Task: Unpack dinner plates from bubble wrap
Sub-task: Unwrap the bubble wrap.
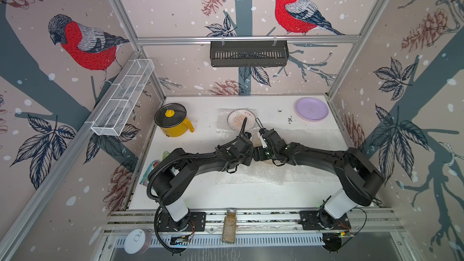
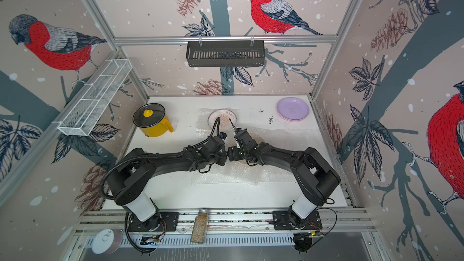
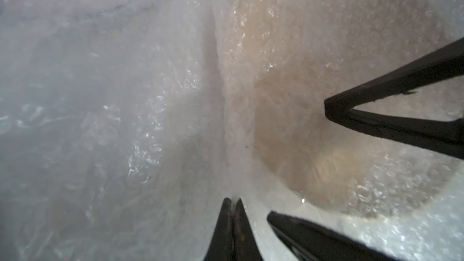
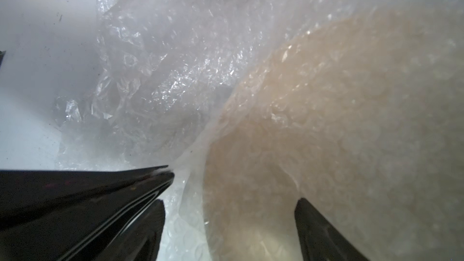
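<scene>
A cream plate point(image 3: 339, 96) shows through the bubble wrap point(image 3: 150, 121) that covers it, also in the right wrist view as the cream plate point(image 4: 351, 121). My left gripper point(image 3: 233, 200) is shut on a raised fold of the bubble wrap beside the plate's rim. My right gripper point(image 4: 231, 212) is open, its fingers point(image 4: 313, 222) standing either side of the wrapped plate's edge. In both top views the two wrists meet over the bubble wrap point(image 1: 263, 174) point(image 2: 226, 174) and hide the jaws. A sunburst plate point(image 1: 234, 121) lies bare at the back centre. A lilac plate point(image 1: 311, 108) lies at the back right.
A yellow pot point(image 1: 175, 126) with a black lid stands at the back left. Snack bags point(image 1: 150, 171) lie under the left arm. A spice jar point(image 1: 229, 227) and a white tin lid point(image 1: 134, 241) rest on the front rail. Another wrap sheet point(image 1: 222, 131) lies under the sunburst plate.
</scene>
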Controlling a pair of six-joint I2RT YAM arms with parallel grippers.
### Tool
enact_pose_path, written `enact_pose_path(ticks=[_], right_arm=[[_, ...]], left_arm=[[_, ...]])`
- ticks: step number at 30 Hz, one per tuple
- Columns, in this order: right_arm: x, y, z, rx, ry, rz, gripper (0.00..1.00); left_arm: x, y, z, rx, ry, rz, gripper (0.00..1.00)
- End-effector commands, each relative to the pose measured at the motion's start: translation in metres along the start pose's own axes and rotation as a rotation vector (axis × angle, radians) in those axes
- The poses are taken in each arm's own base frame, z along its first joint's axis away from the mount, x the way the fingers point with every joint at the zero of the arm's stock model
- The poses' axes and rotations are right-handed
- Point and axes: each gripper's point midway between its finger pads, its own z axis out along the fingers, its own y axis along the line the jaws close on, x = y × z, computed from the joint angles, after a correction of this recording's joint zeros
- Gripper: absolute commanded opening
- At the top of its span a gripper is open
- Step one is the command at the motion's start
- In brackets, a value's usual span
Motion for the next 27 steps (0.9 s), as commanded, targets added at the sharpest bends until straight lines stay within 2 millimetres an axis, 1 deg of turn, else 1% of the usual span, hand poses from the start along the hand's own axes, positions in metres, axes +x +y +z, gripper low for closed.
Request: enact_pose_path(ticks=[1,7,9,12,13,14,17,20,21,24,25,27], right_arm=[[0.005,0.000,0.005,0.023,0.022,-0.025,0.79],[0.010,0.004,0.012,0.038,0.047,-0.043,0.74],[0.012,0.003,0.015,0.058,0.056,-0.045,0.72],[0.014,0.000,0.018,0.081,0.066,-0.049,0.65],[0.014,-0.001,0.019,0.090,0.067,-0.047,0.61],[0.014,-0.002,0.019,0.095,0.069,-0.049,0.53],[0.013,-0.001,0.018,0.094,0.064,-0.052,0.36],[0.012,-0.002,0.016,0.098,0.061,-0.052,0.18],[0.012,-0.003,0.015,0.102,0.059,-0.054,0.13],[0.009,-0.004,0.012,0.108,0.050,-0.052,0.06],[0.009,-0.004,0.011,0.108,0.049,-0.053,0.06],[0.008,-0.004,0.009,0.098,0.045,-0.049,0.06]], left_arm=[[-0.013,0.004,-0.007,-0.024,-0.030,-0.115,0.00],[-0.029,0.002,-0.022,-0.001,-0.077,-0.207,0.00],[-0.036,0.002,-0.028,0.009,-0.100,-0.231,0.00],[-0.044,0.003,-0.036,0.030,-0.125,-0.281,0.00],[-0.047,0.003,-0.039,0.042,-0.132,-0.294,0.00],[-0.050,0.003,-0.042,0.048,-0.142,-0.304,0.00],[-0.055,0.007,-0.051,0.047,-0.168,-0.325,0.00],[-0.057,0.015,-0.059,0.031,-0.186,-0.349,0.00],[-0.057,0.020,-0.060,0.020,-0.189,-0.358,0.00],[-0.054,0.035,-0.065,-0.027,-0.200,-0.394,0.00],[-0.052,0.039,-0.066,-0.032,-0.202,-0.400,0.00],[-0.051,0.039,-0.066,-0.013,-0.201,-0.399,0.00]])
